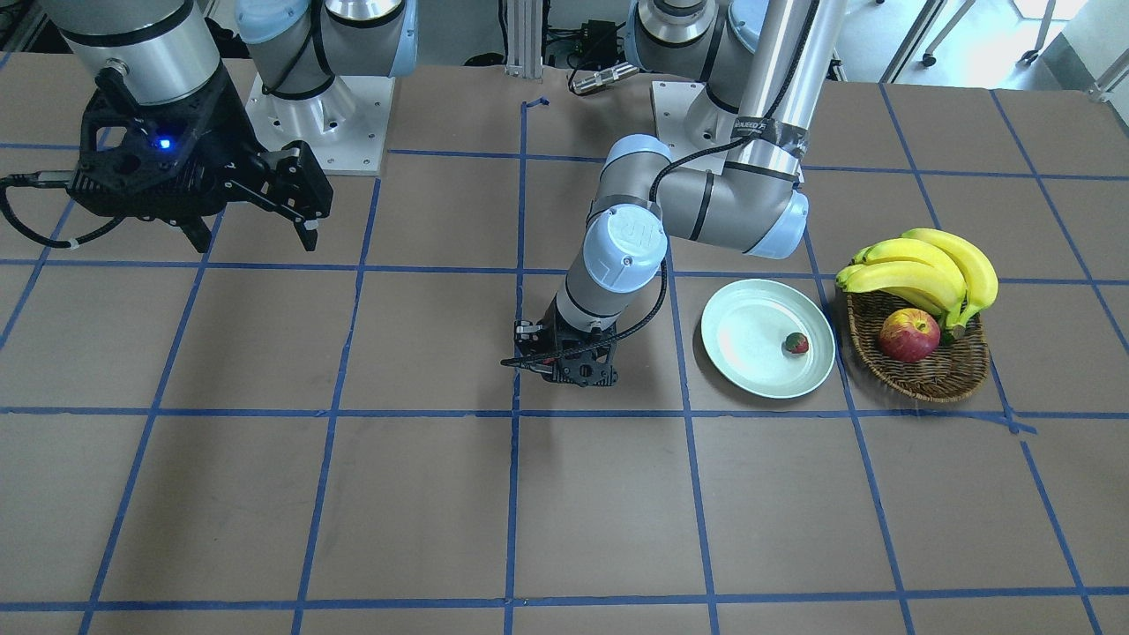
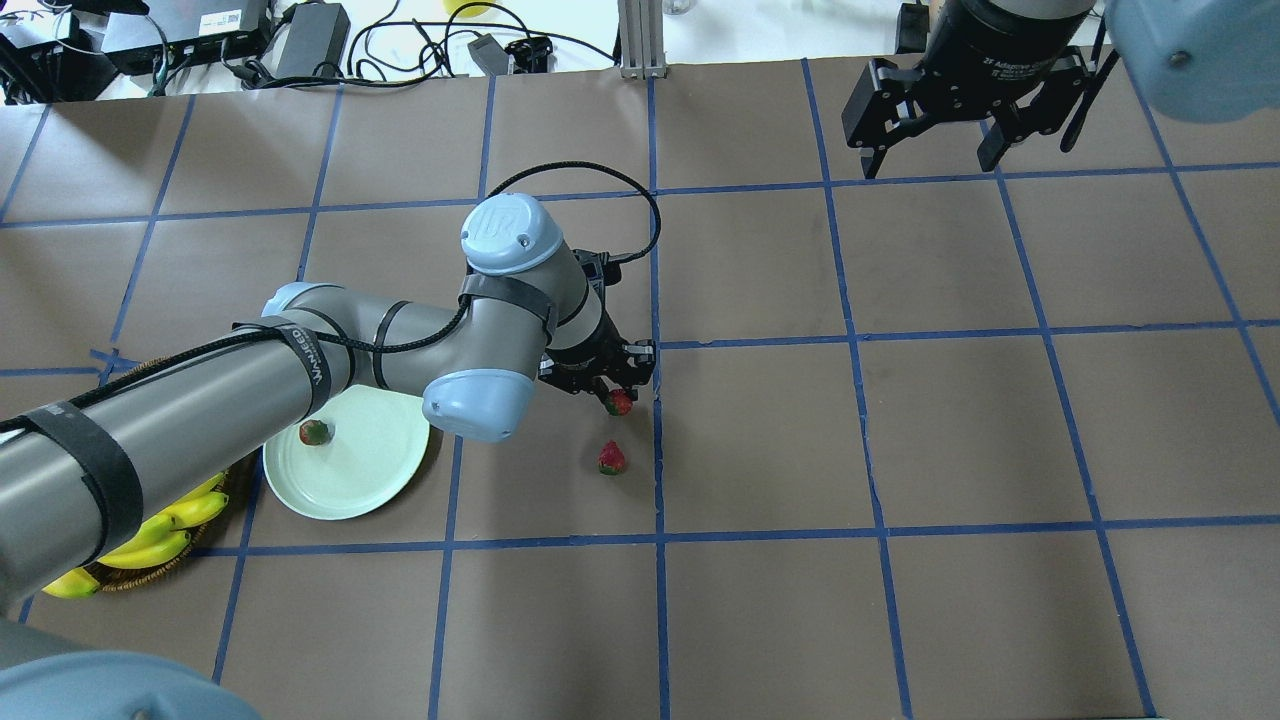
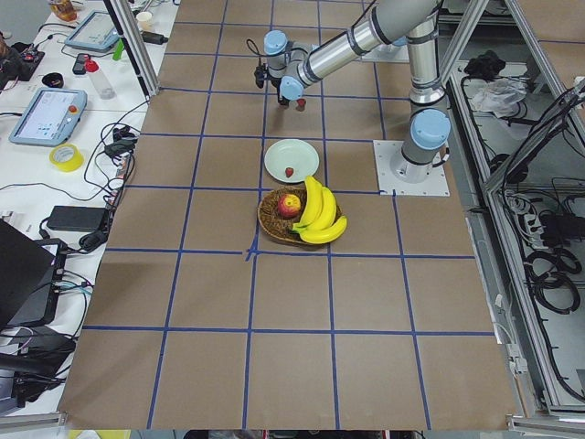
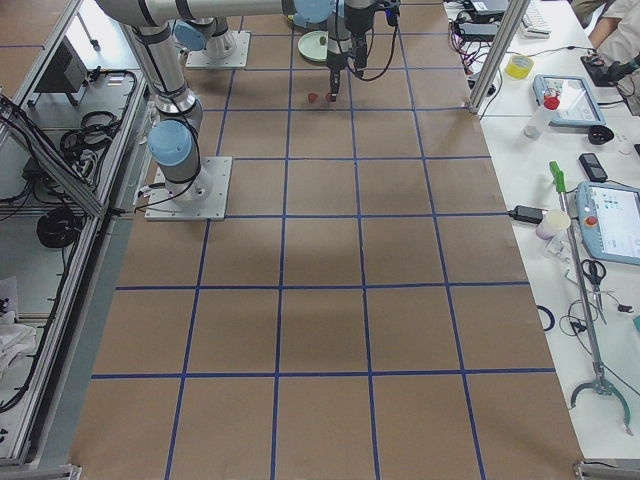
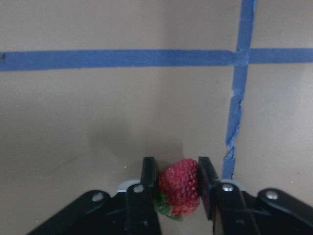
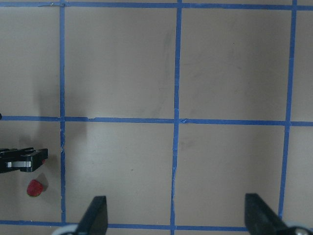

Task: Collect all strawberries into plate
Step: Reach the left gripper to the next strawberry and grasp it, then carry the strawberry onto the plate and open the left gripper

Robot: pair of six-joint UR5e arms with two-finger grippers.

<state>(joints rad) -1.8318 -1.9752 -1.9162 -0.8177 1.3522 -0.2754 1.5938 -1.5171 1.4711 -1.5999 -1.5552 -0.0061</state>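
In the left wrist view my left gripper (image 5: 178, 182) is shut on a red strawberry (image 5: 180, 188), one finger on each side of it, close above the brown table. Overhead, this held strawberry (image 2: 619, 403) sits near a blue tape crossing. A second strawberry (image 2: 611, 458) lies loose on the table just nearer the robot. A third strawberry (image 1: 796, 343) rests inside the pale green plate (image 1: 750, 309), to the left arm's side. My right gripper (image 2: 930, 165) hangs open and empty high over the far right of the table.
A wicker basket (image 1: 926, 379) with a banana bunch (image 1: 926, 269) and a red-yellow apple (image 1: 908, 335) stands just beside the plate. The left arm's wrist (image 2: 470, 400) hangs over the plate's edge. Blue tape lines grid the brown table.
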